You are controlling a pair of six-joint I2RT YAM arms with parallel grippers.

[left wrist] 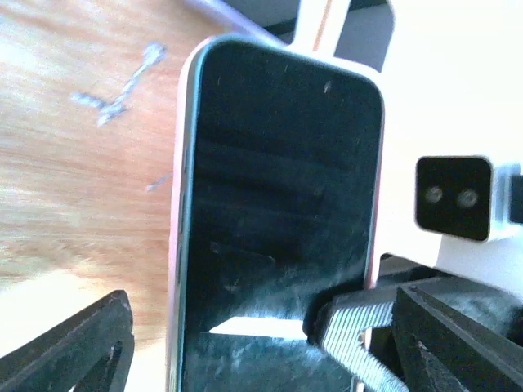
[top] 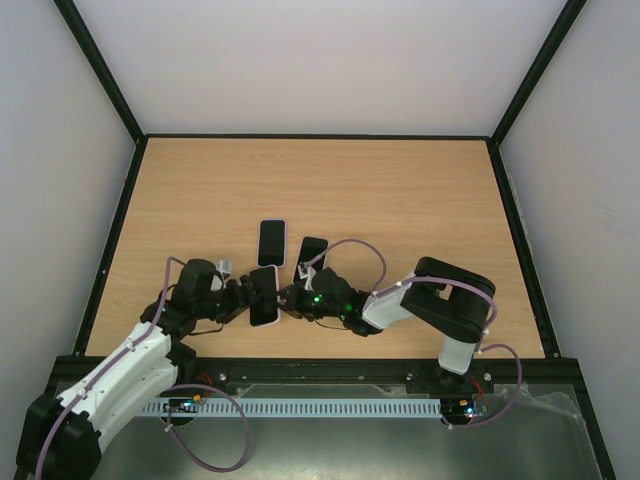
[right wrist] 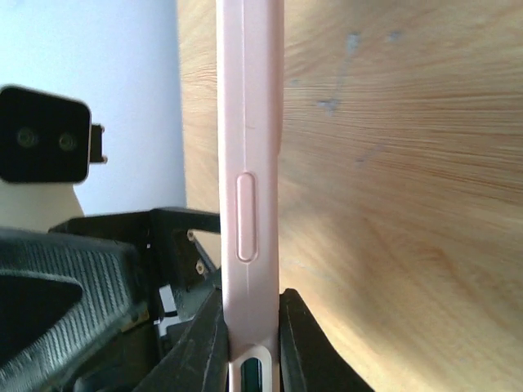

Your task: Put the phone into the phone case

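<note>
A phone [top: 263,296] with a dark screen [left wrist: 278,204] sits inside a pink phone case [right wrist: 249,122], held up off the table between both arms. My right gripper [right wrist: 252,327] is shut on the case's edge, one black finger on each face. Its ribbed pad [left wrist: 359,335] lies on the screen in the left wrist view. My left gripper [left wrist: 261,335] stands open around the cased phone's other end, with its left finger [left wrist: 78,351] well apart from the pink rim [left wrist: 181,204]. In the top view my left gripper [top: 243,293] and right gripper [top: 287,298] face each other across the phone.
Two more phone-shaped things lie flat on the wooden table [top: 400,200] just beyond the arms: a white-rimmed one [top: 271,243] and a dark one [top: 312,250]. Black frame rails [top: 120,230] border the table.
</note>
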